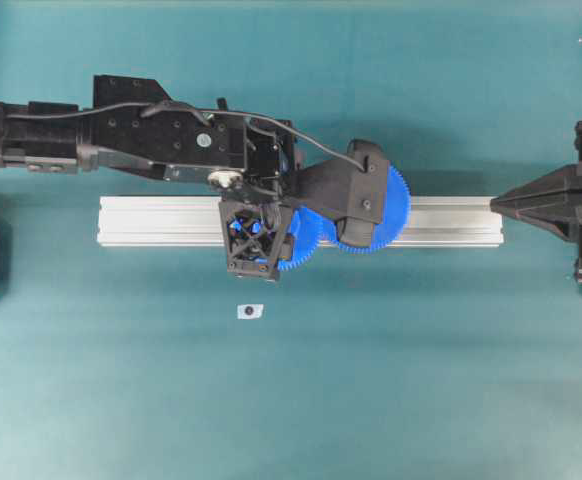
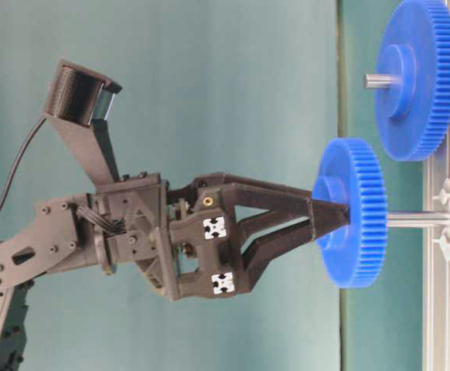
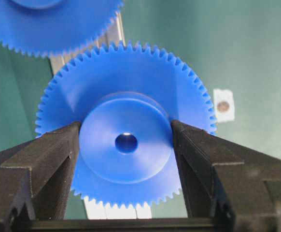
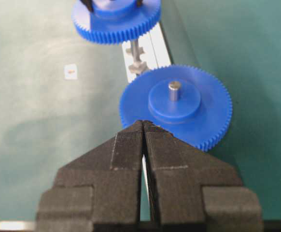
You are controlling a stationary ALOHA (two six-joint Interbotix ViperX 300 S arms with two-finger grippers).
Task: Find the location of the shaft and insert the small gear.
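Now left gripper (image 2: 329, 224) clamps small gear (image 2: 352, 212) by hub; shaft (image 2: 418, 219) just ahead, barely entered; tilt could jam bore.

We are looking at our matte black left arm (image 1: 151, 135), built of boxy plates studded with small screws and trailed by a thin black cable (image 1: 301, 135). Its black end effector (image 2: 329, 219) is showing two white checker-patterned square tags (image 2: 215, 227) and ribbed triangular fingers (image 3: 49, 164).
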